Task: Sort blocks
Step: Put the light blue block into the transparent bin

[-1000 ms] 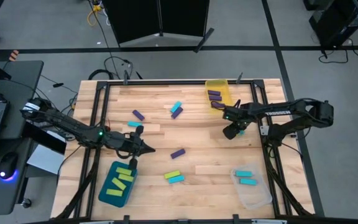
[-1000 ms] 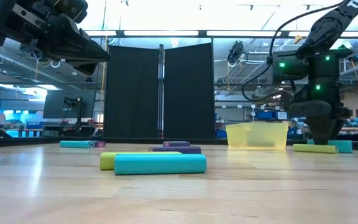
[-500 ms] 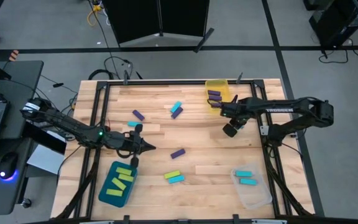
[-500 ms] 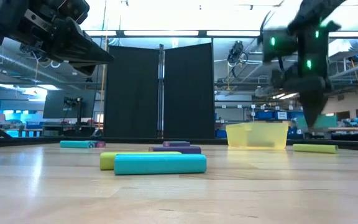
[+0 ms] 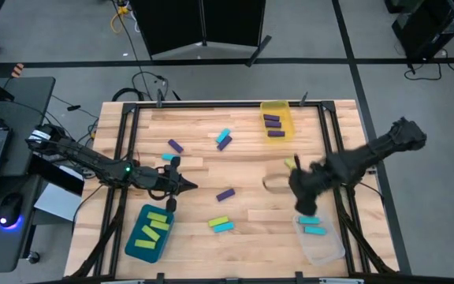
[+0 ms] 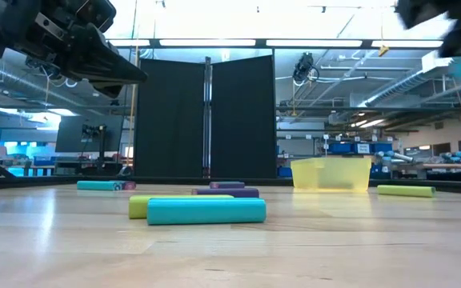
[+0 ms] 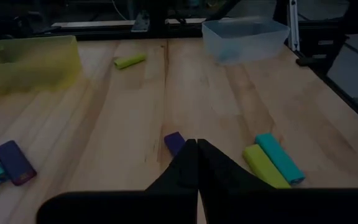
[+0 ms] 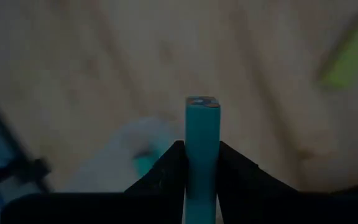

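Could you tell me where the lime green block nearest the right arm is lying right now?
In the high view the lime green block lies on the table's right half, below the yellow bin and just up-left of the right gripper.

Three bins (image 5: 277, 106), two arms (image 5: 77, 154), six purple blocks (image 5: 225, 194), two loose lime blocks (image 5: 217, 222).
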Controlling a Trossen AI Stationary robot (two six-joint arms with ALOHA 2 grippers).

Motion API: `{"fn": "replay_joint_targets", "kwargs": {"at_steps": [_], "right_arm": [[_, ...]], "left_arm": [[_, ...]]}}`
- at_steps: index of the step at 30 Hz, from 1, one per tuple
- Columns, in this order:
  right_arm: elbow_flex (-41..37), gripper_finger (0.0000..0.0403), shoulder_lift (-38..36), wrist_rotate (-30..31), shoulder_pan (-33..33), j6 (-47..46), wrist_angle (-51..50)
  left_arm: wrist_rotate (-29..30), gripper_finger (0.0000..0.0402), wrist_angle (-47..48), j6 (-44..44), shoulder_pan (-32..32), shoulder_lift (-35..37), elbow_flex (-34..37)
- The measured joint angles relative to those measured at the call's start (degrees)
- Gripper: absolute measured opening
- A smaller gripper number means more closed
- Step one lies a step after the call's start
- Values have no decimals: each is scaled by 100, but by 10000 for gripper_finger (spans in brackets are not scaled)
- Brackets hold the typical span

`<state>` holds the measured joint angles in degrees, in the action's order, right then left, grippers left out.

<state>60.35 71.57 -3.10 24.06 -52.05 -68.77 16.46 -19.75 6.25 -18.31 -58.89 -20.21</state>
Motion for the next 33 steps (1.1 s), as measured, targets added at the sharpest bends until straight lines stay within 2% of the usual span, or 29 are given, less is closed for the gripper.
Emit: {"fn": "replay_joint_targets", "kwargs": {"at_steps": [6,9,12,19,23,33], "right_arm": [[-298,71,169,-154,1902,-2044,729],[-485,71,391,-183,2543,-2644,1186],[-649,71,682,-185,2898,-2913,1436],[-940,71,1293,-394,3026,-2686,2190],[-978,71,1546,-448,3012,-2412,2295],[-978,71,1869,-598,2897,-1969,2783]], "left_arm": [[-141,6,58,36,-2,-2,0],[-275,6,57,-1,0,-2,0],[-409,6,9,-81,19,-2,0],[-745,6,7,-147,337,-2,0],[-965,6,12,-149,488,-2,0],[-1011,6,29,-128,520,-2,0]]}}
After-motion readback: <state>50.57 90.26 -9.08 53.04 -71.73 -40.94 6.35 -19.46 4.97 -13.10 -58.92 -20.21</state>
